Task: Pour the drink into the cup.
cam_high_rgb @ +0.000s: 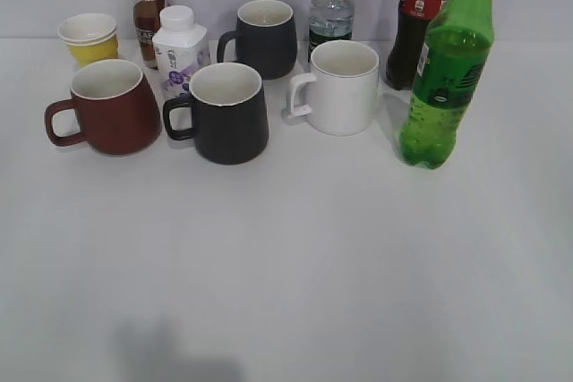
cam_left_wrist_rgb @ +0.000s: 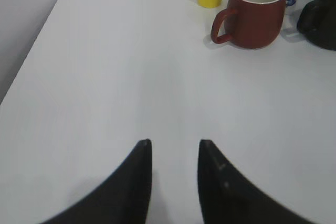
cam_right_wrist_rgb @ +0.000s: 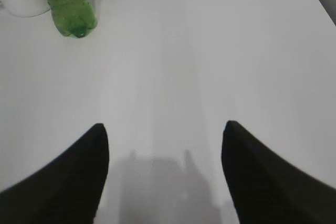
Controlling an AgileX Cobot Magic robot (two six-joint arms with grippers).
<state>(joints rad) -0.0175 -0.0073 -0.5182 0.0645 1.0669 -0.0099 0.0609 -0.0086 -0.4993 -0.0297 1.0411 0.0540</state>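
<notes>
The green soda bottle (cam_high_rgb: 445, 78) stands upright at the right of the table, with a dark green label. Its base shows at the top left of the right wrist view (cam_right_wrist_rgb: 70, 9). The dark red-brown mug (cam_high_rgb: 109, 106) stands at the left, handle to the left, cream inside; it shows at the top right of the left wrist view (cam_left_wrist_rgb: 254, 13). My left gripper (cam_left_wrist_rgb: 174, 142) is open and empty over bare table, well short of the mug. My right gripper (cam_right_wrist_rgb: 164, 127) is wide open and empty, well short of the bottle. Neither gripper shows in the exterior view.
Two black mugs (cam_high_rgb: 226, 112) (cam_high_rgb: 262, 38) and a white mug (cam_high_rgb: 338, 87) stand in the middle. Behind are a yellow paper cup (cam_high_rgb: 89, 38), a small white bottle (cam_high_rgb: 179, 49), a brown drink bottle (cam_high_rgb: 146, 2), a clear bottle (cam_high_rgb: 331, 8) and a cola bottle (cam_high_rgb: 417, 20).
</notes>
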